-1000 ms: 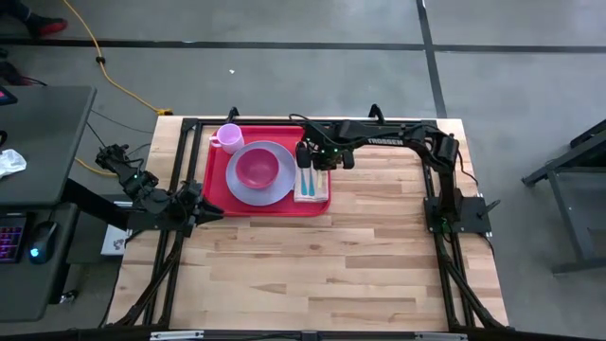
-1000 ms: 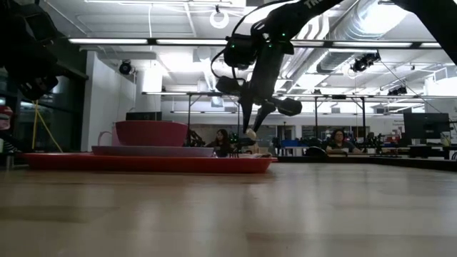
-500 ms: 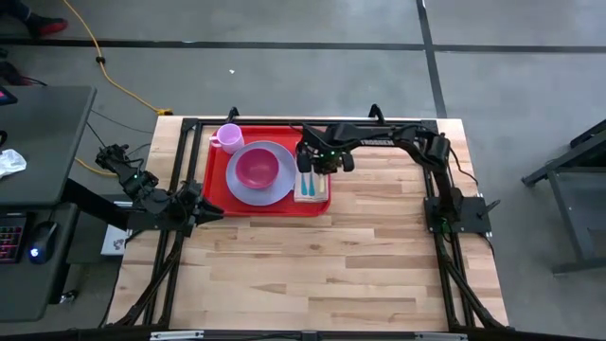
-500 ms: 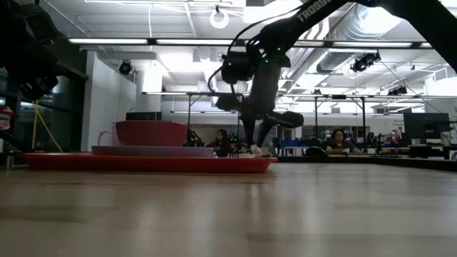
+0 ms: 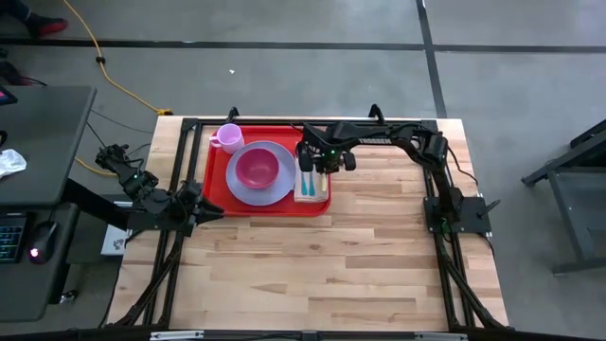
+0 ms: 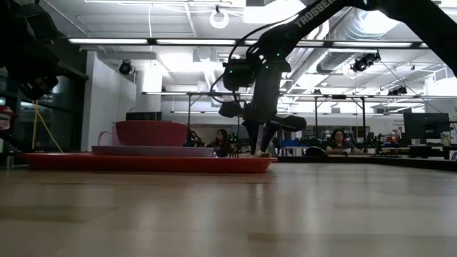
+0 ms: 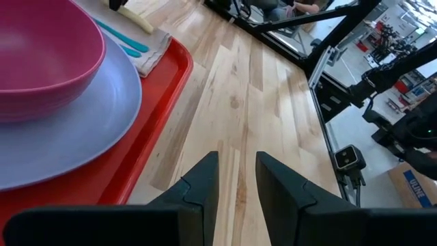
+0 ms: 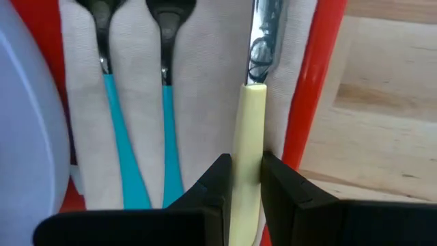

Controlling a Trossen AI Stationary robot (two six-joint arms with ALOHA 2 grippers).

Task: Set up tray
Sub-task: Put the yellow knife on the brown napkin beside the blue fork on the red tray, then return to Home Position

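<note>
One red tray (image 5: 268,200) sits on the desk (image 5: 360,256), with one plate (image 5: 248,192), one bowl (image 5: 257,169), one cup (image 5: 229,136) and one napkin (image 8: 205,82). The right hand (image 8: 242,181) squeezes one knife (image 8: 247,147) beside two blue-handled pieces (image 8: 167,130) on the napkin. The left hand (image 7: 236,179) waits beside the tray, fingers apart

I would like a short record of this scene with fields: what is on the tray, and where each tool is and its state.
tray: red, at the table's far left part
plate: lavender, on tray, holds pink bowl
cup: pink, tray's far corner
napkin: on tray beside plate, under two teal-handled utensils
right tool: over napkin, shut on cream-handled knife
left tool: open, empty, over the table beside the tray's edge
</note>
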